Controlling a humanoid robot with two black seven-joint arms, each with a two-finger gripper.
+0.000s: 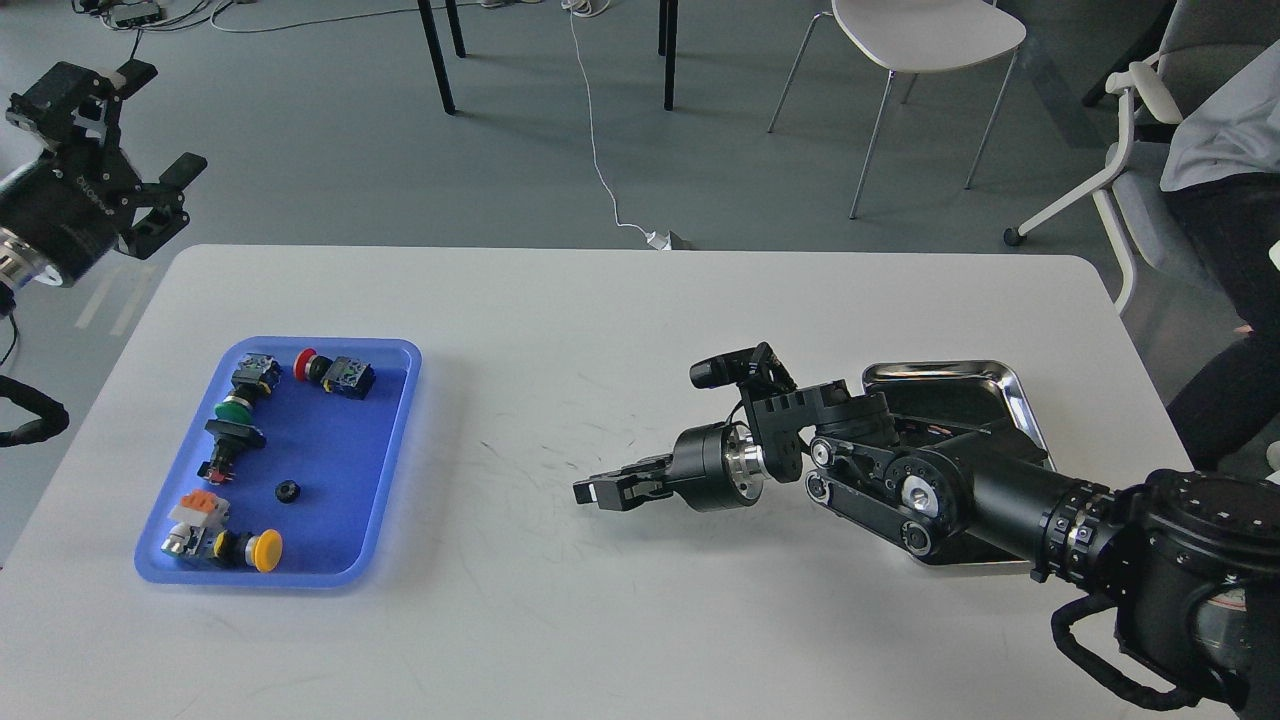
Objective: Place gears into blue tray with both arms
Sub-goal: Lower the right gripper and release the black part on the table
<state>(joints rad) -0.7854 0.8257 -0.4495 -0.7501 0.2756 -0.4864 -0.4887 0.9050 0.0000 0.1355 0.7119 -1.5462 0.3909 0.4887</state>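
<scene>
The blue tray (345, 465) lies on the white table at the left. One gear (288, 490), a tiny black ring, rests on its floor near the middle. My left gripper (155, 120) hangs open beyond the table's far left corner, well above and behind the tray. My right gripper (590, 492) reaches leftward low over the table's middle, far right of the tray. Its fingers look shut, and anything between them is too small to make out.
Several push-button switches with red (306, 364), green (232, 412) and yellow (265, 550) caps lie in the blue tray. A shiny steel tray (1000, 376) sits at the right, partly covered by my right arm. A chair and a seated person are beyond the table.
</scene>
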